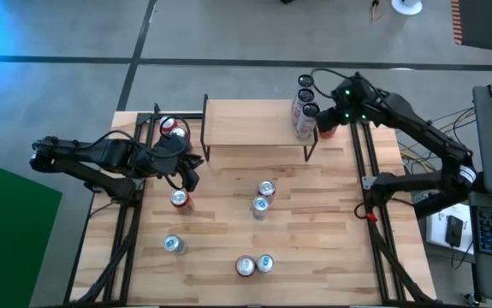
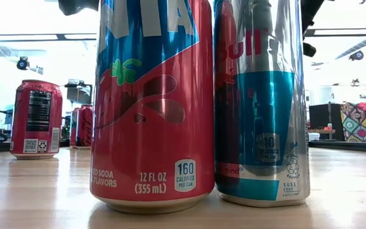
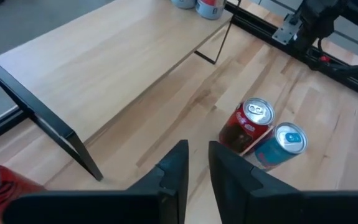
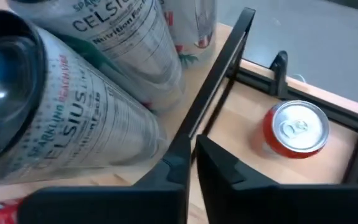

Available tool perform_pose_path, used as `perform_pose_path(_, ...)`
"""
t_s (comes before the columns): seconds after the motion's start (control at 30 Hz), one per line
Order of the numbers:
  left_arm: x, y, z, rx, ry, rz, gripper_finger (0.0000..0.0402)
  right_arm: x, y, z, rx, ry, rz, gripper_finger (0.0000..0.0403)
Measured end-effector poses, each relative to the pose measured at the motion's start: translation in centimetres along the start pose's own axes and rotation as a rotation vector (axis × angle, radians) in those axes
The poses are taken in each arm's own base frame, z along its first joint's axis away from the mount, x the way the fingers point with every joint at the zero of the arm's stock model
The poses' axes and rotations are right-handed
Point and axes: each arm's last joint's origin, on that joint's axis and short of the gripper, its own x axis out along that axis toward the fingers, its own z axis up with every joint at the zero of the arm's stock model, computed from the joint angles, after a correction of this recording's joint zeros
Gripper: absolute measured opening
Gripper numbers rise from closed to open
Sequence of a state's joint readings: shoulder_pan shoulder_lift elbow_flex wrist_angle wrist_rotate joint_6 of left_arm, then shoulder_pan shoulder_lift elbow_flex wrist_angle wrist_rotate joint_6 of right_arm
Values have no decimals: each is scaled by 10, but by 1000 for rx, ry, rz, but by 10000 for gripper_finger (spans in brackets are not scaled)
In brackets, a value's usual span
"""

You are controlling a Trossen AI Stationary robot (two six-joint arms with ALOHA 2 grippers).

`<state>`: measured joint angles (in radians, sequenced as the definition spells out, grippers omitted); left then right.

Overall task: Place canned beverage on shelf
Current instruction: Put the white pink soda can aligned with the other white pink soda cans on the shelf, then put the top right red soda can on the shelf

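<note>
The shelf (image 1: 254, 124), a light-wood plank on thin black legs, stands at the table's far middle. Three tall cans (image 1: 305, 98) stand on its right end and show as white Celsius cans in the right wrist view (image 4: 98, 106). My right gripper (image 1: 331, 120) hovers by that end, shut and empty (image 4: 194, 155). A red can (image 4: 297, 129) stands on the table just beyond it. My left gripper (image 1: 187, 174) is shut and empty (image 3: 197, 163) near the shelf's left front leg. A red can (image 1: 180, 200) stands just in front of it.
Another red can (image 1: 173, 128) stands left of the shelf. A red and a blue can (image 3: 247, 123) stand as a pair mid-table (image 1: 263, 197). One can (image 1: 174, 245) stands near left, and two (image 1: 254, 264) stand at the near edge, filling the low view (image 2: 151, 102). Black rails run along both table sides.
</note>
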<state>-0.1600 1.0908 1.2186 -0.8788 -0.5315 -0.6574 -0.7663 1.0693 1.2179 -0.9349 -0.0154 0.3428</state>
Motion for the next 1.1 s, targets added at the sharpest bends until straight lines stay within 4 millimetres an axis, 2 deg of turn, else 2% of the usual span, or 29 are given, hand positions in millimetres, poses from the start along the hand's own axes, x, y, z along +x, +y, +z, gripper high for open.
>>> perform_pose_path(0.73, -1, 1, -1, -1, 5, 4, 40, 5, 6, -2, -31, 3, 242, 9)
perform_pose_path(0.93, 0, 1, -1, 4, 6, 9, 40, 1, 5, -3, -31, -17, 214, 9)
perform_pose_path(1.1, -1, 2, -1, -26, -8, 30, 41, -8, 0, -4, -57, -99, 62, 13)
